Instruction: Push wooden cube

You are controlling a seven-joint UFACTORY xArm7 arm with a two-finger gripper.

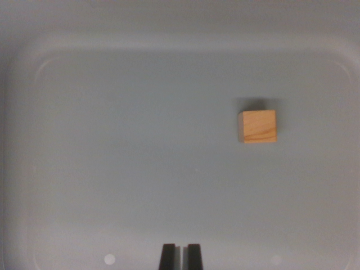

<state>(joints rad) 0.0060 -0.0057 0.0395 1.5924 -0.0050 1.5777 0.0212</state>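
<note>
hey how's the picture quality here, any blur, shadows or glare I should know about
Wrist view: soft overall, slightly blurred; the wooden cube casts a faint shadow just above itself; two pale glare spots sit on the grey tray near the bottom edge; the gripper tips are dark and cut off by the frame.

The bottom edge cuts off the gripper point(180, 256), showing only its two dark jaws' tips.

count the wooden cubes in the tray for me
1. The wooden cube sits alone on the grey tray, toward the wrist view's right and slightly above centre, well apart from the end effector at the bottom edge. Nothing in view could hide another.
</note>
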